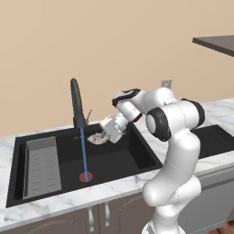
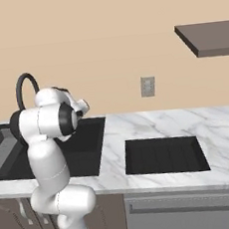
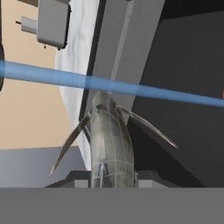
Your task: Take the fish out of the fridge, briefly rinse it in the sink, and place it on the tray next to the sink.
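The fish, silvery grey with thin spread fins, is held over the sink, a black basin set in white marble. My gripper is shut on its rear end, so the head points away from the hand. A blue stream of water falls from the dark gooseneck faucet to the red drain ring. In the hand view the stream crosses right at the tip of the fish's head. The tray, a shallow black rectangle, lies on the counter right of the sink.
A grey slotted rack lies in the left part of the basin. A wall outlet sits behind the counter, and a dark shelf hangs at the upper right. Marble counter runs on to the right of the tray.
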### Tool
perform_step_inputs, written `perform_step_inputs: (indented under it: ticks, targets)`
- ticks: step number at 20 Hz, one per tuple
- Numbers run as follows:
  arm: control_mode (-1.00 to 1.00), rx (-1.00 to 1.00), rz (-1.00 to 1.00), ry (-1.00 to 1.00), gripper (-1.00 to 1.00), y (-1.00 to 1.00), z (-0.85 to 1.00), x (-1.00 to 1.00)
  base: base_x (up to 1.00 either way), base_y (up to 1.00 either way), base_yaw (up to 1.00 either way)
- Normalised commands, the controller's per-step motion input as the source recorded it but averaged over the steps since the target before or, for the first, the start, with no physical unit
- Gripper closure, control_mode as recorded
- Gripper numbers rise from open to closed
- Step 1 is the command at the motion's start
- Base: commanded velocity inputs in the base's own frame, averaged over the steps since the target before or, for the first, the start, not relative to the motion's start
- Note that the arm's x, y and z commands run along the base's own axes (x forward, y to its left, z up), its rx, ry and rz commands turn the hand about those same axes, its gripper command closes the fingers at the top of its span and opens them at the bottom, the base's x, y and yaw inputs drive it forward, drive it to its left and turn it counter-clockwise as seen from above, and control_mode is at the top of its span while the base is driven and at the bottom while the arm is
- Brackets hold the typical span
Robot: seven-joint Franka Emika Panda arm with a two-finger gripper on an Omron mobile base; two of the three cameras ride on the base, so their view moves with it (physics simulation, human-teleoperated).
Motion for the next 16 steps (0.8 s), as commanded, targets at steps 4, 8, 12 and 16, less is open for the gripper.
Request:
perform_step_inputs:
  ticks: [4, 8, 12, 16]
  targets:
    - [-1.0, 0.0, 0.0, 0.08, 1.0, 0.32, -0.19, 0.15, 0.0, 0.0, 0.0]
    - [-1.0, 0.0, 0.0, 0.08, 1.0, 0.27, -0.13, 0.17, 0.0, 0.0, 0.0]
    - [-1.0, 0.0, 0.0, 0.03, 1.0, 0.24, -0.14, 0.16, 0.0, 0.0, 0.0]
    - [-1.0, 0.01, 0.0, 0.0, 1.0, 0.1, -0.01, 0.33, 0.0, 0.0, 0.0]
